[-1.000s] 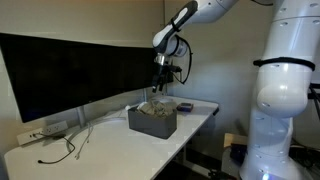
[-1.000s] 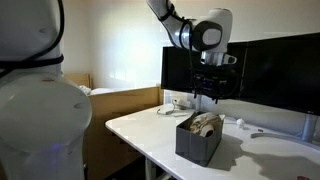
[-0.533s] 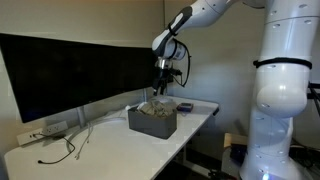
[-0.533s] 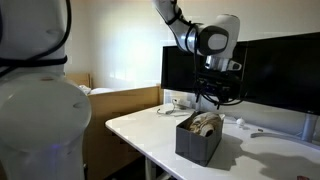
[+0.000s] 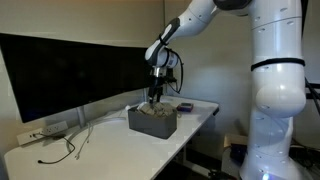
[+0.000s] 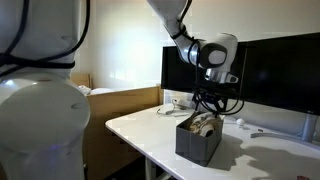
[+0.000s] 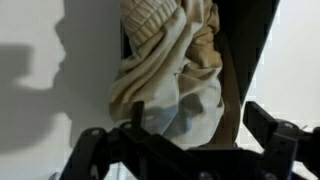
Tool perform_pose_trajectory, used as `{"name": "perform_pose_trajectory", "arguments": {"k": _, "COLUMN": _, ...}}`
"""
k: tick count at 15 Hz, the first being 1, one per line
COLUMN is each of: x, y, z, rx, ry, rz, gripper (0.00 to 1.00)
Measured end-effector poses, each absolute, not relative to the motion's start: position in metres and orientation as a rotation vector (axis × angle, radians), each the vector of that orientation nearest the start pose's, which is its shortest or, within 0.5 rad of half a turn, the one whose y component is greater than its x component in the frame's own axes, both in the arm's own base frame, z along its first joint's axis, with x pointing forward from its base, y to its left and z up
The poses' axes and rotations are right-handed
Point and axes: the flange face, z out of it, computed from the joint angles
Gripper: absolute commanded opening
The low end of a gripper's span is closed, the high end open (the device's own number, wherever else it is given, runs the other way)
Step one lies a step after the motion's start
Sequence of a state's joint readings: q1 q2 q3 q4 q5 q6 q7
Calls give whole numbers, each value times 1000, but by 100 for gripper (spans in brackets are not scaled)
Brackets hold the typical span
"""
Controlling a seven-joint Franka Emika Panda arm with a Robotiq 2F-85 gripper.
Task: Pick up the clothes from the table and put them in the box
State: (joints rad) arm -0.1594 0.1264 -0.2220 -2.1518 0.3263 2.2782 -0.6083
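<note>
- Shows the hand (image 5: 153,97) open: jaws spread wide at the lower edge of the wrist view (image 7: 182,142), grasping nothing, no fabric pinched between them.
- Places the clothes (image 7: 170,70) directly below the hand, bundled inside the box (image 5: 150,124): a cream knit piece uppermost, tan-khaki folds beside and beneath it.
- In both exterior views, sets the hand (image 6: 208,106) just above the heap of clothes (image 6: 205,123); cannot tell whether the fingertips touch the fabric.
- Shows the heap rising a little over the rim of the box (image 6: 197,145), right under the hand.
- Finds no other garment on the visible stretch of counter (image 5: 105,140) around the hand; only a small dark device and a small white object near the box, and thin cables (image 5: 65,150) in front of the monitor (image 5: 70,70).
- Reads, by judgement, as the reach for a grasp: hand coming down towards the clothes in the box, jaws open.
- Calls next for lowering onto the clothes and closing the jaws on the fabric, then a straight lift up and clear of the box.
- Calls, once clear, for a look across the counter on the far side of the hand for any garment hidden from these views.
</note>
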Motion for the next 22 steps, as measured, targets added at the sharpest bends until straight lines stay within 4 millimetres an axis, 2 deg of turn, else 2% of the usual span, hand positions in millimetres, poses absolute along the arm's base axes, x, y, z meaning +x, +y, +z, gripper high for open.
{"name": "perform_pose_trajectory", "arguments": {"k": 5, "x": 529, "y": -220, "z": 352, "rx": -2992, "ry": -9, "rz": -217, "gripper": 100}}
{"name": "perform_pose_trajectory", "arguments": {"k": 10, "x": 531, "y": -215, "z": 326, "rx": -3011, "ry": -59, "rz": -129, "gripper": 100}}
{"name": "perform_pose_trajectory", "arguments": {"k": 11, "x": 531, "y": -213, "z": 319, "rx": -3012, "ry": -70, "rz": -109, "gripper": 93}}
{"name": "perform_pose_trajectory", "arguments": {"k": 12, "x": 532, "y": -210, "z": 313, "rx": -3014, "ry": -83, "rz": -89, "gripper": 73}}
{"name": "perform_pose_trajectory", "arguments": {"k": 14, "x": 534, "y": -205, "z": 306, "rx": -3012, "ry": -103, "rz": -69, "gripper": 59}}
{"name": "perform_pose_trajectory", "arguments": {"k": 16, "x": 537, "y": -200, "z": 308, "rx": -3013, "ry": -117, "rz": -81, "gripper": 47}}
{"name": "perform_pose_trajectory", "arguments": {"k": 21, "x": 548, "y": -192, "z": 327, "rx": -3031, "ry": -136, "rz": -173, "gripper": 13}}
{"name": "perform_pose_trajectory", "arguments": {"k": 22, "x": 549, "y": -190, "z": 330, "rx": -3033, "ry": -142, "rz": -189, "gripper": 9}}
